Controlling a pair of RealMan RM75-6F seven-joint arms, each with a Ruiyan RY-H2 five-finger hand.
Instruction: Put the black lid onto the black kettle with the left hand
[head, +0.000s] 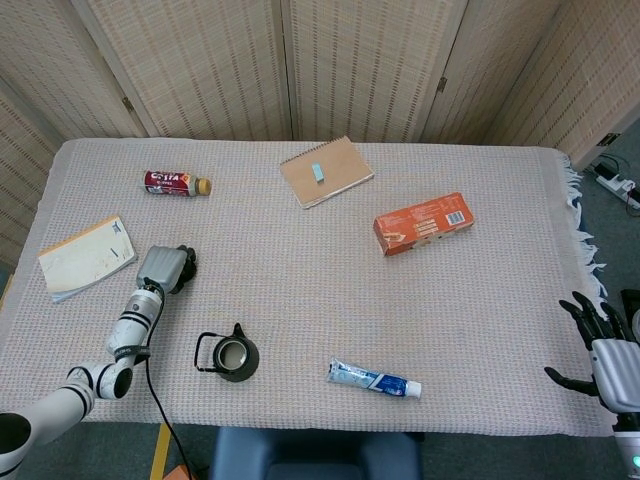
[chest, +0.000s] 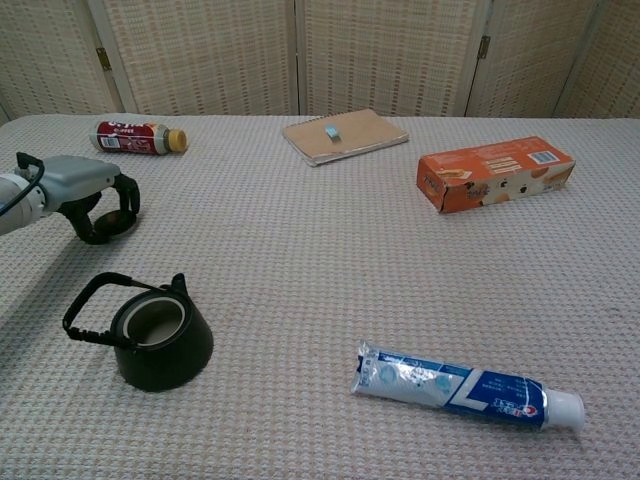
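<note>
The black kettle (head: 233, 355) stands open-topped near the table's front left, handle folded to its left; the chest view shows it too (chest: 158, 340). My left hand (head: 165, 268) lies on the cloth behind and to the left of the kettle. In the chest view its fingers (chest: 128, 198) and thumb curl around the small black lid (chest: 113, 222), which rests on the table and is mostly hidden by them. My right hand (head: 603, 350) hangs off the table's right edge, fingers spread, holding nothing.
A red drink bottle (head: 176, 183) lies at the back left. A brown notebook (head: 326, 171) lies at the back centre. An orange box (head: 424, 223) sits right of centre, a toothpaste tube (head: 374, 379) near the front edge, and a pale booklet (head: 87, 257) at the far left.
</note>
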